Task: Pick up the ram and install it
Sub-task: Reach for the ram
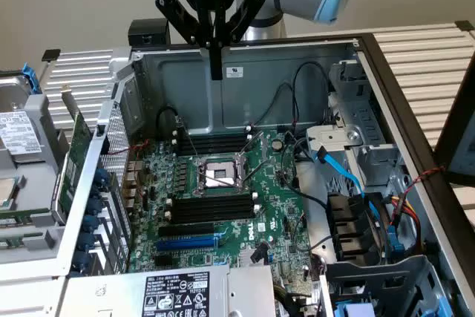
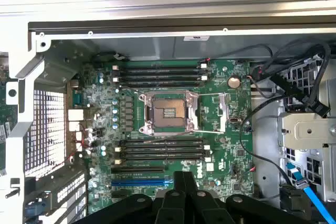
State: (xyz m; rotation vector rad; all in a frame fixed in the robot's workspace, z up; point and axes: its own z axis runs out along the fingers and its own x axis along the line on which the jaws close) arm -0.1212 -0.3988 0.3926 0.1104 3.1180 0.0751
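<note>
My gripper (image 1: pixel 216 72) hangs high over the far wall of the open computer case (image 1: pixel 297 50), its two black fingers pressed together with nothing between them. In the wrist view the fingers (image 2: pixel 184 184) point down at the motherboard (image 2: pixel 220 129). Two banks of long black memory slots flank the CPU socket (image 1: pixel 215 174): one far (image 1: pixel 215 141), one near (image 1: pixel 208 209); both banks (image 2: pixel 157 73) (image 2: pixel 160 149) stand empty. A thin green strip (image 1: pixel 26 217) lies outside the case at the exterior view's left; I cannot tell whether it is the ram.
A green expansion card (image 1: pixel 74 161) stands upright at the case's side on the exterior view's left, beside a labelled drive (image 1: pixel 18 135). Black and blue cables (image 1: pixel 345 172) crowd the drive bay on the exterior view's right. The power supply (image 1: pixel 174 293) sits at the near edge.
</note>
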